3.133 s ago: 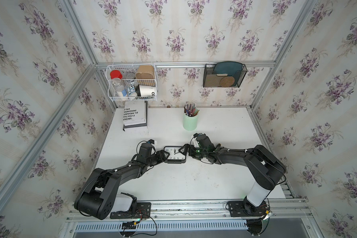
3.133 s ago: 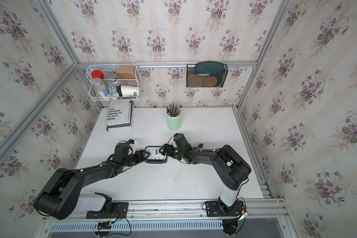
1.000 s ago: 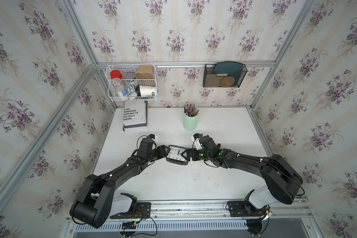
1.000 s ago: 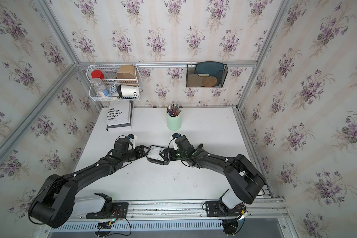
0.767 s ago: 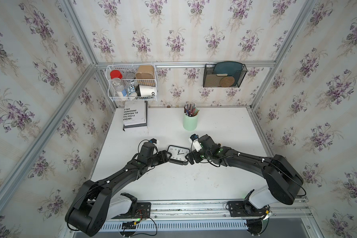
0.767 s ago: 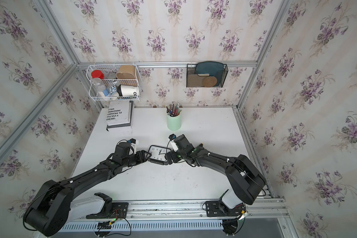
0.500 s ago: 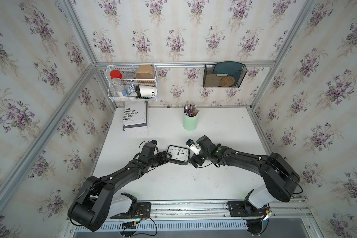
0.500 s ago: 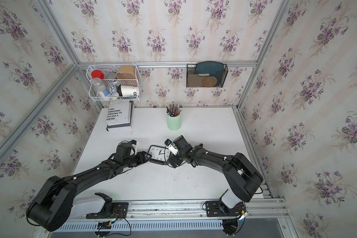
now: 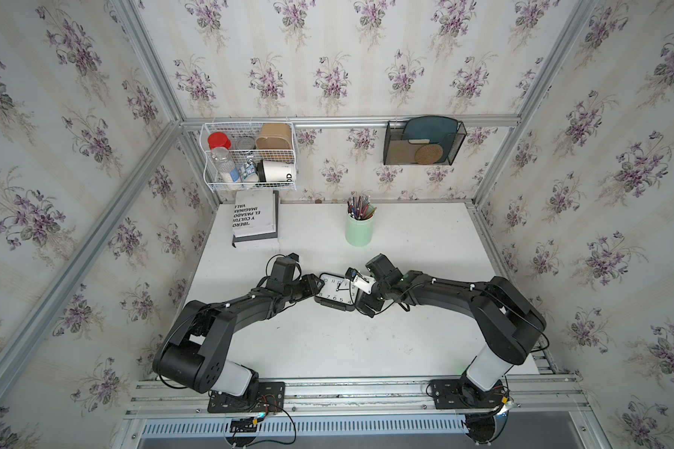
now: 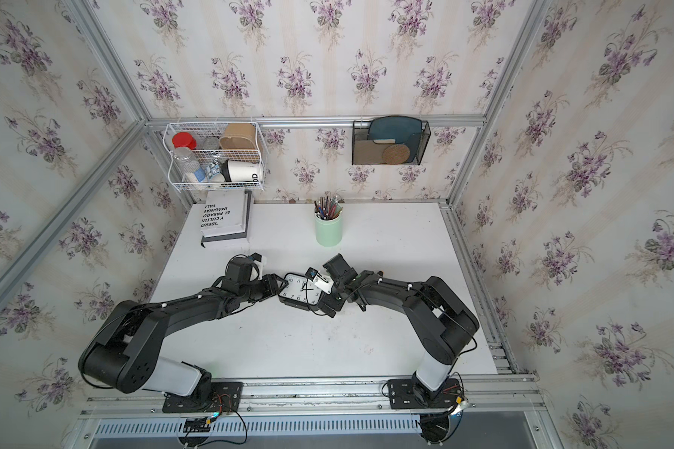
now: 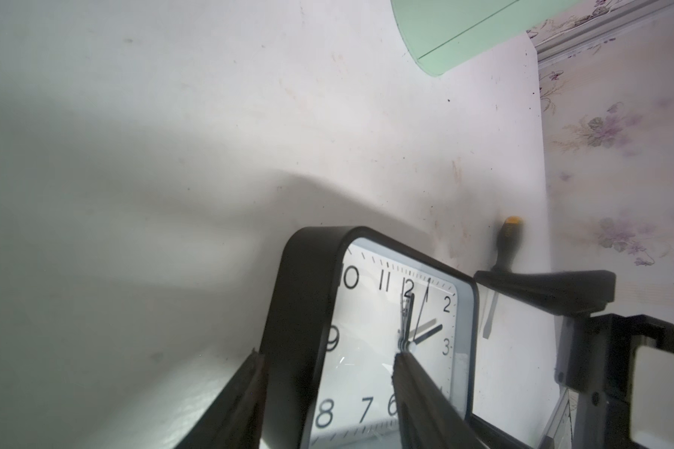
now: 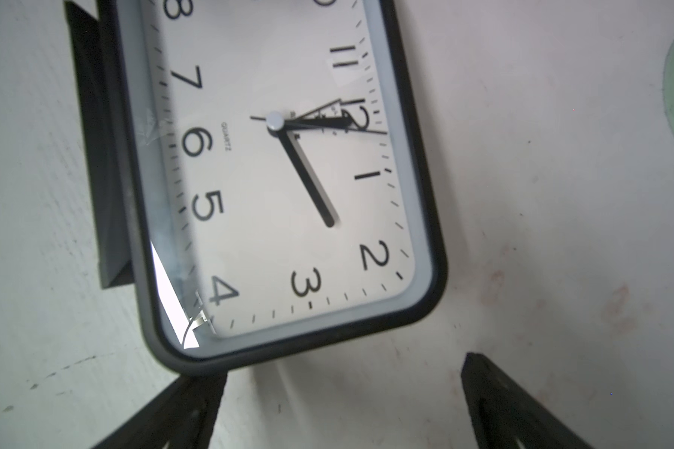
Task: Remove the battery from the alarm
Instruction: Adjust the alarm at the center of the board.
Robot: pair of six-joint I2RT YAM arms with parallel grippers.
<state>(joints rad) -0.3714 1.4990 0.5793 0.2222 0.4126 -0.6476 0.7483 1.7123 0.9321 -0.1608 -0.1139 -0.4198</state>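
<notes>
The alarm (image 9: 337,291) (image 10: 300,290) shows face up and tilted at mid-table in both top views, between the two arms. My left gripper (image 9: 316,287) (image 11: 327,353) is shut on its nine-o'clock edge: one finger lies against the black side, the other across the white face (image 11: 397,311). My right gripper (image 9: 362,295) (image 12: 341,369) stands open at the three-o'clock end, with one finger touching the corner by the 4 and bare table between the fingers. The alarm's (image 12: 281,163) back is turned away. The battery is hidden.
A black-handled, orange-tipped screwdriver (image 11: 508,237) lies on the table beyond the alarm. A green pencil cup (image 9: 360,231) stands behind it, with a book (image 9: 255,221) at the back left. A wire basket (image 9: 250,159) and a black mesh holder (image 9: 423,142) hang on the rear wall.
The alarm is still face up and now leans tilted. My left gripper has narrowed onto its edge. The right gripper stayed open beside it.
</notes>
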